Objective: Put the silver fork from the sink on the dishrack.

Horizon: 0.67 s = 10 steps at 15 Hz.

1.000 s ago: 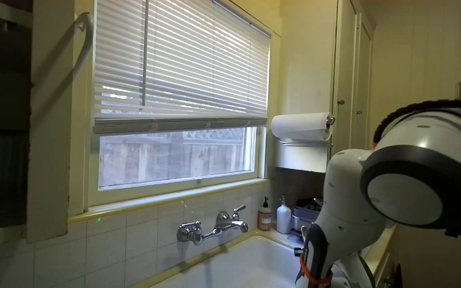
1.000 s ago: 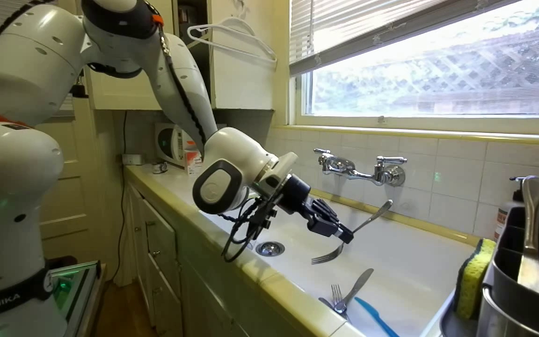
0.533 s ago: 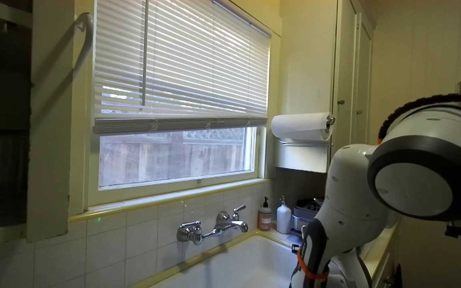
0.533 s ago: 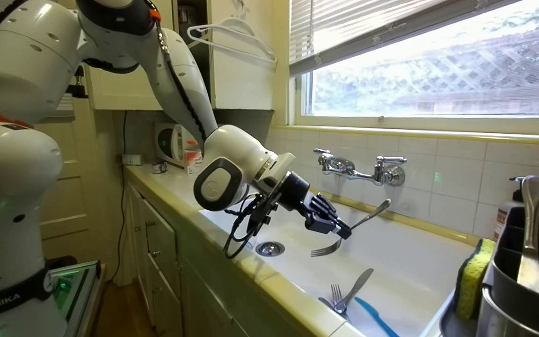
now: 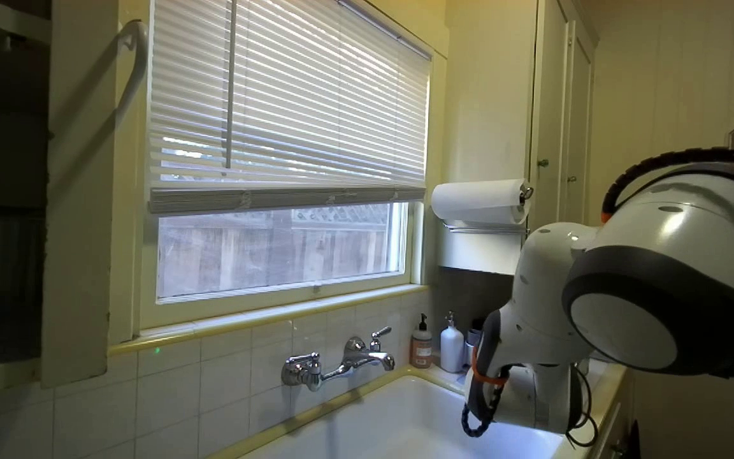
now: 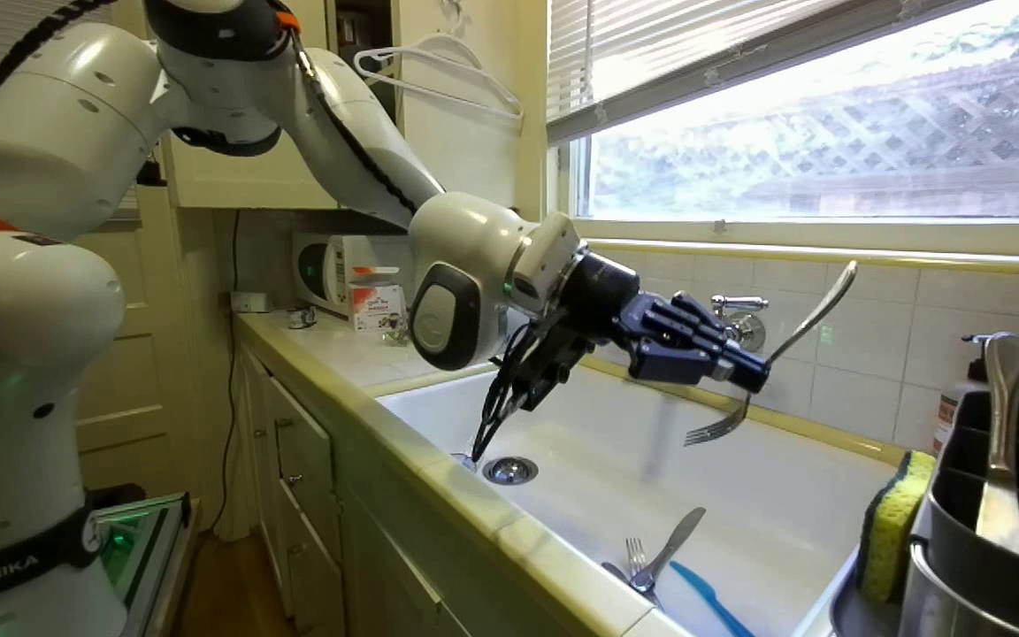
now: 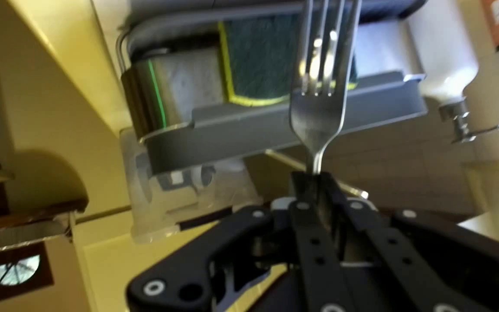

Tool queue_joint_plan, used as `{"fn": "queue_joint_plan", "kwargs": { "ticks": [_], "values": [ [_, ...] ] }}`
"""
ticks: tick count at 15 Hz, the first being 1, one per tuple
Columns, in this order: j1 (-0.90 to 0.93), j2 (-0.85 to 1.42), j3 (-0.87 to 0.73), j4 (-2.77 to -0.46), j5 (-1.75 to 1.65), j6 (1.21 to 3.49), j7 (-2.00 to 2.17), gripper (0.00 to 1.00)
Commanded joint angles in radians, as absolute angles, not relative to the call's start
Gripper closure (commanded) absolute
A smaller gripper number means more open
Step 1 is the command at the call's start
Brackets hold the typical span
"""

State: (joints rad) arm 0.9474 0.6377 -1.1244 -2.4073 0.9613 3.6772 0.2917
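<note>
A: Where's the fork [image 7: 317, 112]?
B: Midair over the sink [image 6: 775, 495], not yet at the rack [image 6: 974, 566]. Fingers [image 6: 750, 372] are pinched on it nr the neck.
A: Best way to do the carry?
B: IMO: go high enough that the tines clear the rack's rim, then cross slowly. A thin neck in a small pinch could pivot, so no bumps. Mind the sponge [image 6: 897, 526] on the sink side & the knife [image 6: 1002, 447] standing in the rack. I'd use a slot away from the knife, lower tines first, & let go only once the fork's wt. rests on something.
A: Which way does it pt.?
B: In an exterior view: tines down-left, handle up-right, handle end the high one. Long axis is a clear diagonal, crossing the fingers rather than in line w/ them. Wrist view: tines twd the top edge, axis nearly straight up & down, handle lost behind the fingers.
A: So re-tilt first?
B: Prob. yes. Bring the axis closer to upright before lowering, else the tines may catch the rim. Can't tell exact dist. to the rack.
</note>
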Motion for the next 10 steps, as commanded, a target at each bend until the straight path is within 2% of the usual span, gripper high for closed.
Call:
{"fn": "queue_joint_plan", "kwargs": {
  "ticks": [1, 4, 9, 10],
  "values": [
    [1.042, 0.824, -1.260, -2.333, 1.227, 3.632, 0.162, 0.98],
    [1.012, 0.947, -1.290, -2.255, 1.450, 3.630, 0.012, 0.98],
    [0.819, 1.000, -1.151, -2.049, 1.745, 3.794, -0.407, 0.98],
    [0.909, 0.968, -1.204, -2.142, 1.665, 3.733, -0.284, 0.91]
  ]
}}
